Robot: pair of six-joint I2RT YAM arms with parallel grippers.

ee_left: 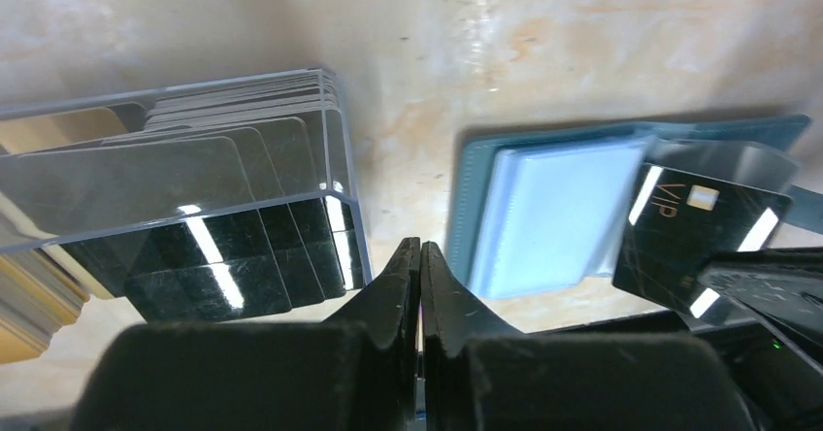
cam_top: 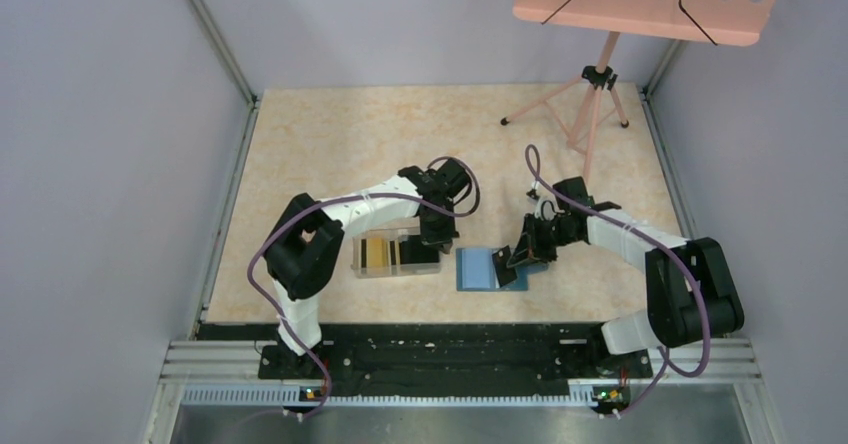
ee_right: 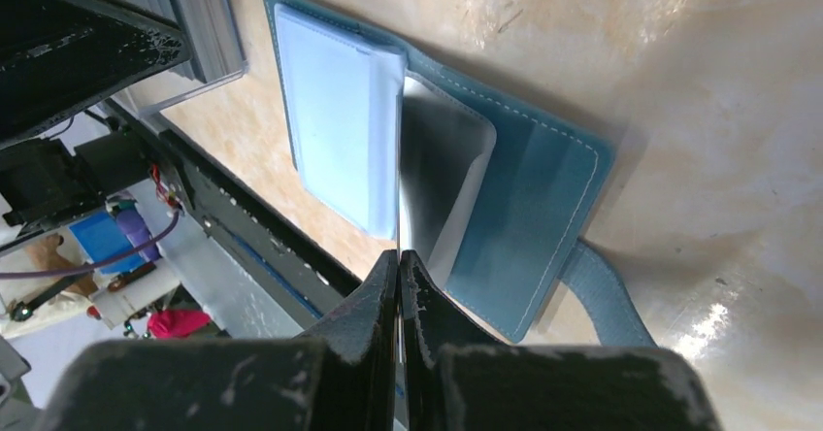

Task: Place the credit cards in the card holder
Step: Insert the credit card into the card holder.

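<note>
The teal-blue card holder (cam_top: 478, 269) lies open on the table, its lighter blue pockets facing up; it also shows in the left wrist view (ee_left: 553, 213) and the right wrist view (ee_right: 529, 198). My right gripper (cam_top: 516, 257) is shut on a black credit card (ee_left: 694, 232), held on edge over the holder's open pocket; in the right wrist view (ee_right: 400, 256) the card shows only as a thin line. My left gripper (cam_top: 438, 232) is shut and empty in its own view (ee_left: 419, 251), between the holder and the stack of gold and black credit cards (ee_left: 209, 271).
The remaining cards stand in a clear plastic box (cam_top: 396, 254) left of the holder. The holder's strap (ee_right: 609, 300) lies flat at its side. A pink music stand (cam_top: 600, 94) stands at the back right. Grey walls enclose the table.
</note>
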